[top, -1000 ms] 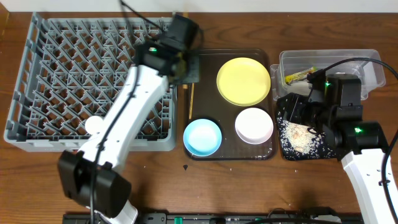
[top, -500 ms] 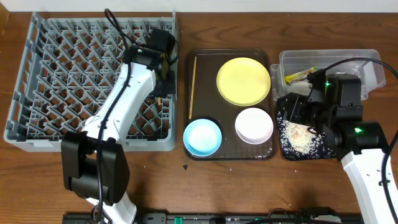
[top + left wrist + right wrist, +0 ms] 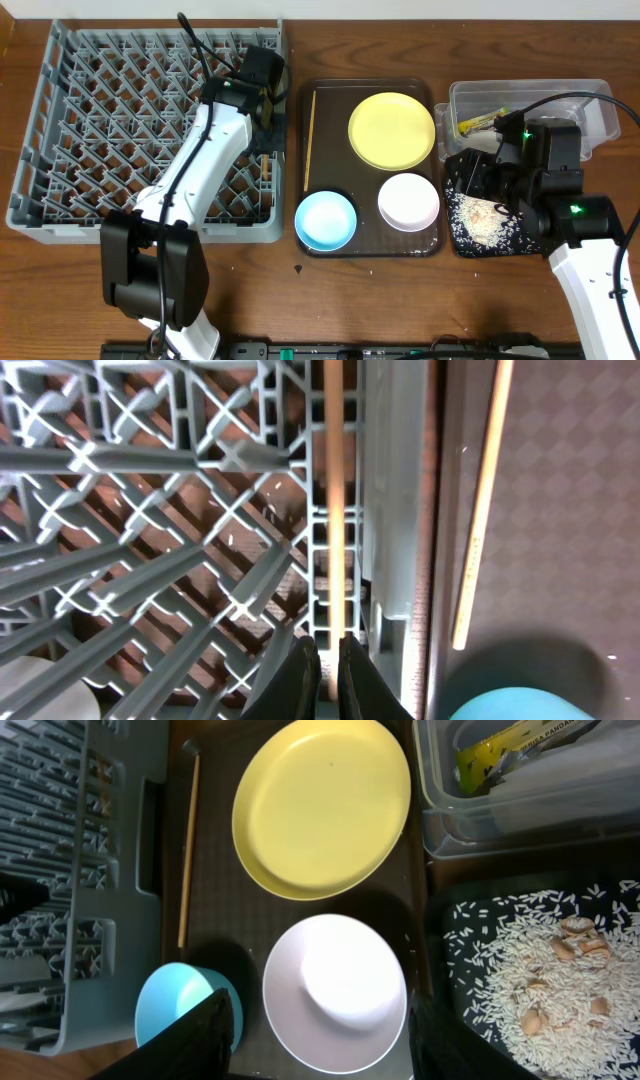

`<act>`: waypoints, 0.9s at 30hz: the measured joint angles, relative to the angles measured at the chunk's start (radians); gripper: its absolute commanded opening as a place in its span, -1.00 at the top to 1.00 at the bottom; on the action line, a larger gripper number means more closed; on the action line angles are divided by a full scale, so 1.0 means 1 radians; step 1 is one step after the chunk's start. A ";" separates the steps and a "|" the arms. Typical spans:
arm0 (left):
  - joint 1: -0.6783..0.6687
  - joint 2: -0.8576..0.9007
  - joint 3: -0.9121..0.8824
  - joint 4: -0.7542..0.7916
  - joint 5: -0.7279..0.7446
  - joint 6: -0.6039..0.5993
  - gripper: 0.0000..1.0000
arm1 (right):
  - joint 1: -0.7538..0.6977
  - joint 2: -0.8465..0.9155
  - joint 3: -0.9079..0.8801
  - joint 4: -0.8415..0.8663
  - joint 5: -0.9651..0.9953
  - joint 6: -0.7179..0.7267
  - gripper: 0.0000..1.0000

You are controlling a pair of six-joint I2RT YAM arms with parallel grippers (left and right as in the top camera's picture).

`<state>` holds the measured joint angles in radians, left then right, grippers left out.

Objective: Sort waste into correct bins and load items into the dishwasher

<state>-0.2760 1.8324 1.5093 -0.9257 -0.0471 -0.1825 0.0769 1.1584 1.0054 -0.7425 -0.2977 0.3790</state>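
My left gripper [image 3: 266, 98] [image 3: 327, 672] hangs over the right edge of the grey dish rack [image 3: 60, 150] [image 3: 200, 510]. Its fingers stand a narrow gap apart, shut on a chopstick [image 3: 335, 490] that lies along the rack's edge row. A second chopstick [image 3: 309, 140] [image 3: 480, 510] [image 3: 187, 850] lies on the brown serving tray [image 3: 330, 95]. The tray also holds the yellow plate [image 3: 391, 130] [image 3: 320, 805], blue bowl [image 3: 326, 220] [image 3: 175, 1010] and white bowl [image 3: 408, 201] [image 3: 335, 990]. My right gripper [image 3: 468, 178] [image 3: 320, 1040] is half open and empty above the white bowl.
The clear tub [image 3: 590, 100] [image 3: 430, 820] at the back right holds the yellow-green sachet [image 3: 478, 124] [image 3: 500, 750]. The black tray [image 3: 452, 235] in front of it holds rice scraps [image 3: 480, 220] [image 3: 540, 970]. A white cup [image 3: 150, 202] sits in the rack's front.
My left gripper has moved left from the serving tray's back left corner to the rack's right edge, carrying a chopstick. It moved a little in the last half second. The right arm has not moved.
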 measured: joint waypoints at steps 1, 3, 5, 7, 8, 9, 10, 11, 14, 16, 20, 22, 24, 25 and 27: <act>0.000 0.003 -0.006 0.002 0.001 0.000 0.80 | 0.000 0.000 0.000 0.000 0.000 0.000 -0.08; 0.000 0.016 -0.016 0.003 0.004 0.000 0.79 | 0.000 0.000 0.000 0.000 0.000 0.000 -0.08; 0.000 0.030 -0.020 0.006 0.006 0.000 0.75 | 0.000 0.000 0.000 0.000 0.000 0.000 -0.08; 0.000 0.036 -0.023 0.004 0.012 -0.004 0.56 | 0.000 0.000 0.000 0.000 0.000 0.000 -0.08; 0.000 0.036 -0.023 0.002 0.019 -0.005 0.48 | 0.000 0.000 0.000 0.000 0.000 0.000 -0.08; 0.000 0.035 -0.022 -0.005 0.029 -0.011 0.42 | 0.000 0.000 0.000 0.000 0.000 0.000 -0.08; 0.000 0.032 -0.019 -0.017 0.043 -0.013 0.35 | 0.000 0.000 0.000 0.000 0.000 0.000 -0.08; -0.001 0.030 -0.013 -0.026 0.053 -0.013 0.30 | 0.000 0.000 0.000 0.000 0.000 0.000 -0.08; -0.008 -0.017 0.028 -0.031 0.095 -0.028 0.20 | 0.000 0.000 0.000 0.000 0.000 0.000 -0.08; -0.027 -0.058 0.045 -0.005 0.106 -0.030 0.20 | 0.000 0.000 0.000 0.000 0.000 0.000 -0.09; -0.103 -0.137 0.075 0.043 0.124 -0.031 0.20 | 0.000 0.000 0.000 0.000 0.000 0.000 -0.09; -0.143 -0.130 0.077 0.072 0.127 -0.031 0.20 | 0.000 0.000 0.000 0.000 0.000 0.000 -0.09; -0.176 -0.096 0.077 0.090 0.119 -0.031 0.19 | 0.000 0.000 0.000 0.000 0.000 0.000 -0.09; -0.189 -0.069 0.077 0.098 0.111 -0.030 0.20 | 0.000 0.000 0.000 0.000 0.000 0.000 -0.09; -0.216 0.000 0.077 0.120 0.073 -0.031 0.20 | 0.000 0.000 0.000 0.000 0.000 0.000 -0.09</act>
<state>-0.4915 1.8328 1.5864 -0.8059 0.0261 -0.2131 0.0769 1.1584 1.0054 -0.7425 -0.2977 0.3790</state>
